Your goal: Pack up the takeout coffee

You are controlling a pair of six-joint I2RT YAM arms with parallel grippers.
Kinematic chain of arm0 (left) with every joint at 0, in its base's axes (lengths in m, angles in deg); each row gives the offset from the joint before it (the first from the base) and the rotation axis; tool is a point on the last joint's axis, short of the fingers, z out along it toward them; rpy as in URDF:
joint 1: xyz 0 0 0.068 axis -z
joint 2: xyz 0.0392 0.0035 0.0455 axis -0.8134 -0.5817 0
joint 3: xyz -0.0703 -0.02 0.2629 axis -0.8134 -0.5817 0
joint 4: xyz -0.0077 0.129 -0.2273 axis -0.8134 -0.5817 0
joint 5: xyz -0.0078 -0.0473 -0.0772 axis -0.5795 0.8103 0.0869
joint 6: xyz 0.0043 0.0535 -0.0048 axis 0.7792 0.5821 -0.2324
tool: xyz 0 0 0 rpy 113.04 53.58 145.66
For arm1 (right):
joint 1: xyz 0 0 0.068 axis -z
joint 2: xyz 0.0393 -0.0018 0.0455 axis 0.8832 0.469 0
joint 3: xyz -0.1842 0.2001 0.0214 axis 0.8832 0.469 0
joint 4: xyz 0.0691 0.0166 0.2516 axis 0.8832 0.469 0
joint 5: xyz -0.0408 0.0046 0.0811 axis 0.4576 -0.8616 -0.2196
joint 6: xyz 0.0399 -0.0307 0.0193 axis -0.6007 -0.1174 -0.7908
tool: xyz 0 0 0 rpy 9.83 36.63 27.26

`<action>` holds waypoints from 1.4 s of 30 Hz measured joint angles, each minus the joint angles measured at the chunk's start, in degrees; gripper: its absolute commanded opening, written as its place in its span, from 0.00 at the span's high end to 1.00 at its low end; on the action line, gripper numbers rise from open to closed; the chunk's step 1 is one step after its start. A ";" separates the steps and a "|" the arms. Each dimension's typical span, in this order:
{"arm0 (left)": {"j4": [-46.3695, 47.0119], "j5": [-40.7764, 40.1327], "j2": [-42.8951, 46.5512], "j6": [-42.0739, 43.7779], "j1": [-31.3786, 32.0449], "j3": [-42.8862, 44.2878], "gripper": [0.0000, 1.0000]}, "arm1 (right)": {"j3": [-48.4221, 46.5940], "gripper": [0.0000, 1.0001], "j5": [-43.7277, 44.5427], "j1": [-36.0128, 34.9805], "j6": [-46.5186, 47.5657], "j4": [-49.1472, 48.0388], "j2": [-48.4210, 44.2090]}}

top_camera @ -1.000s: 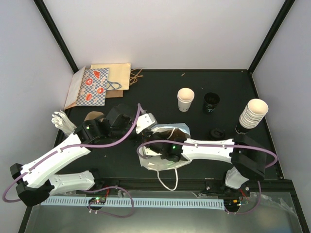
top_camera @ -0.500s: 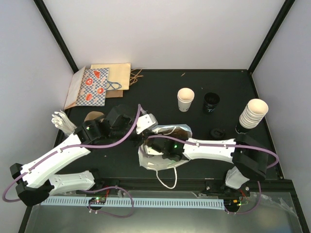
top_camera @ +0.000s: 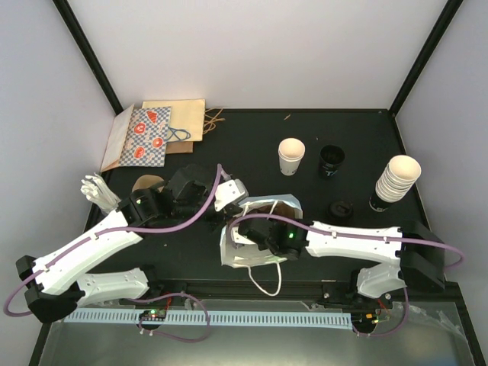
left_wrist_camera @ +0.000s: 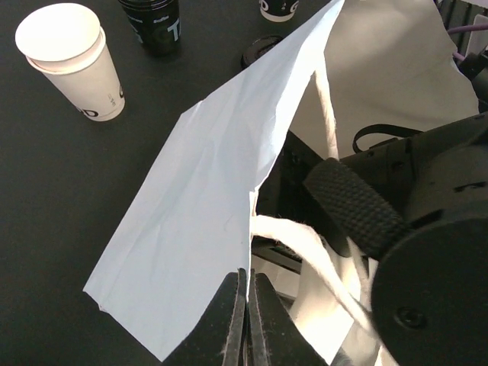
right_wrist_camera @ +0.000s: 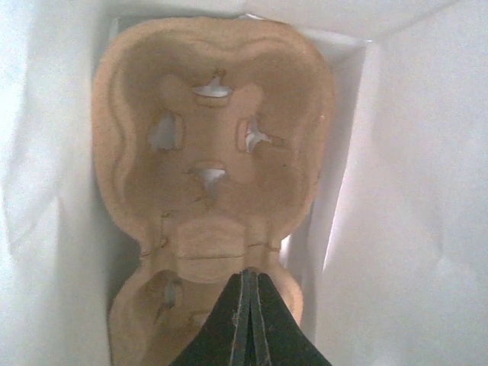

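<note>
A light blue paper bag [top_camera: 244, 255] [left_wrist_camera: 206, 206] lies open at mid-table. My left gripper [top_camera: 233, 200] [left_wrist_camera: 248, 276] is shut on the bag's upper edge and holds the mouth up. My right gripper [right_wrist_camera: 248, 276] reaches inside the bag, where the top view hides its fingers. It is shut on nothing, above the brown cardboard cup carrier [right_wrist_camera: 210, 152] [top_camera: 279, 207], which fills the bag's inside. Two nested takeout coffee cups [top_camera: 291, 155] [left_wrist_camera: 72, 57], cream-white and with no lid on them, stand upright behind the bag.
A black cup [top_camera: 332, 162] and a loose black lid [top_camera: 341, 208] sit right of the cream cups. A tilted stack of cups [top_camera: 398, 177] is at far right. Flat patterned and brown bags [top_camera: 149, 136] lie back left. The bag's white handle loop [top_camera: 267, 284] trails toward the near edge.
My right wrist has shifted slightly right and nearer, with its elbow swinging out to the right. The bag's mouth has changed shape a little. The left arm has stayed put.
</note>
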 measured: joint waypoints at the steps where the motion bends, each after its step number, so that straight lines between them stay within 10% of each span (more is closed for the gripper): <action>1: -0.02 -0.02 0.00 0.00 0.00 0.00 0.98 | 0.26 0.99 -0.04 -0.26 -0.44 0.09 -0.37; 42: 2.08 3.48 1.14 -1.57 1.60 -3.02 0.98 | 1.64 0.99 0.00 0.50 -4.26 -0.13 9.49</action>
